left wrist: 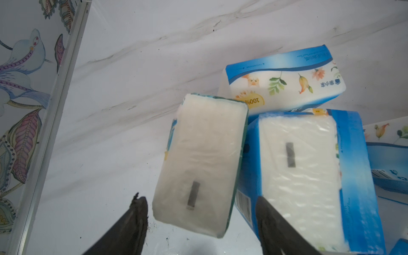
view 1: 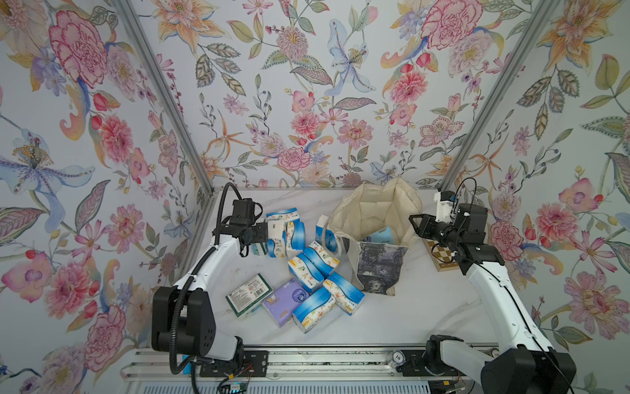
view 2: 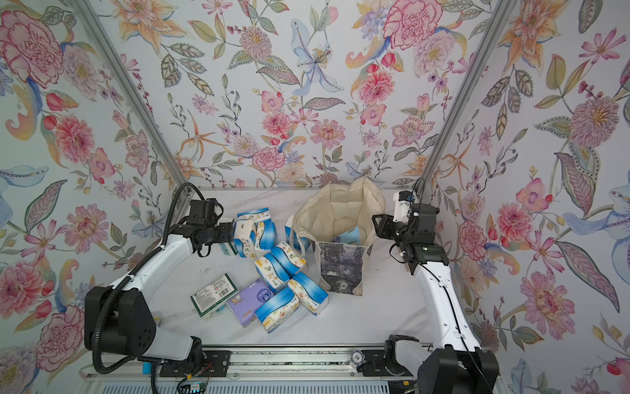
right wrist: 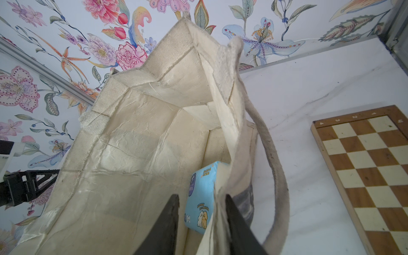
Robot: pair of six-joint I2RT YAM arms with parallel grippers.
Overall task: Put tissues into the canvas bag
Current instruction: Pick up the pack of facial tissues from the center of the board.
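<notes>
One blue-and-white pack carries a yellow badge reading "100%", seen upside down; its other print is too small to read. The border of the chessboard shows the numbers 4, 3, 2, 1. The green pack has a barcode label. The left jaws are open, and a clear-ended pack sits tilted between them, apart from one jaw. The other tissues lie piled on the worktop, just beside the canvas bag. The right jaws stand partly apart, one on each side of the bag's wall. A pale blue pack with drawn puppies lies inside.
</notes>
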